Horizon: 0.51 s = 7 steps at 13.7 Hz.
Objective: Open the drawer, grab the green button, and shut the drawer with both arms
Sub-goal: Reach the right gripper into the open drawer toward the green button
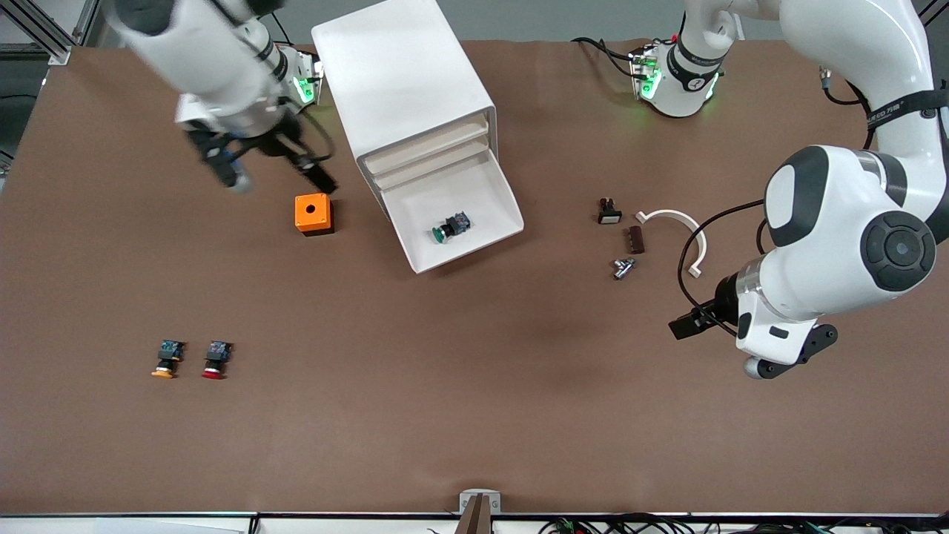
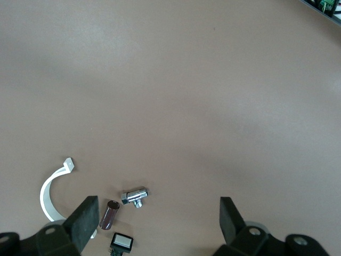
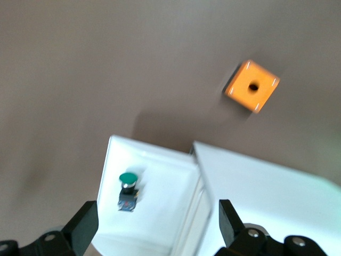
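Note:
The white cabinet has its lowest drawer pulled out, and the green-capped button lies on its side in it. My right gripper hangs open and empty over the table beside the cabinet, above an orange box. The right wrist view shows the button in the drawer, between the open gripper's fingers. My left gripper is open and empty over bare table at the left arm's end. In its wrist view the gripper frames small parts.
A yellow-capped button and a red-capped button lie near the right arm's end, nearer the front camera. A white curved clip, black switch, brown cylinder and chrome fitting lie beside the left gripper.

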Each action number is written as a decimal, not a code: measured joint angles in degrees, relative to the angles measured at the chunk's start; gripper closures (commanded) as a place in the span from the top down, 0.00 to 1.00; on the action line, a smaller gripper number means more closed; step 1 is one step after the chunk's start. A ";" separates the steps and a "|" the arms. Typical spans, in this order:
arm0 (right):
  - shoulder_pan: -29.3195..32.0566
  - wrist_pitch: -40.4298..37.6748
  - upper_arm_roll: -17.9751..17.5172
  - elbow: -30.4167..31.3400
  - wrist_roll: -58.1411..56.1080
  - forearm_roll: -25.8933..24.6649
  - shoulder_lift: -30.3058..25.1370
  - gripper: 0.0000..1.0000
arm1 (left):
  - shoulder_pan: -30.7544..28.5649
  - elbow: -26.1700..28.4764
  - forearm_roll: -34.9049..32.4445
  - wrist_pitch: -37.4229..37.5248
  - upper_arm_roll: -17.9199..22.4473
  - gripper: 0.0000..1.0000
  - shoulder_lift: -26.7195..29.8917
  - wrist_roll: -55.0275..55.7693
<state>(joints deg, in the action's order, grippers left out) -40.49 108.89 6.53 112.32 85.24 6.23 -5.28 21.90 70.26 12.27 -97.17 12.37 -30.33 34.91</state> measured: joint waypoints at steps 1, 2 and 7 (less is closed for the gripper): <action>-2.99 2.65 -0.04 0.57 4.81 -1.10 1.60 1.00 | 0.01 0.00 0.00 -0.02 -0.01 1.00 0.00 0.00; -5.00 5.16 -0.04 0.86 8.29 -1.78 3.54 1.00 | 0.01 0.02 0.00 -0.02 -0.01 1.00 0.00 0.00; -10.17 16.99 0.19 0.57 20.33 -4.34 16.32 1.00 | 1.31 0.05 0.00 -0.06 -0.08 1.00 0.00 -0.04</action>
<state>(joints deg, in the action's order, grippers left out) -50.66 125.88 6.71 112.88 105.57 1.89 11.04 23.21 70.31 12.27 -97.23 12.29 -30.33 34.87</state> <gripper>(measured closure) 0.000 0.000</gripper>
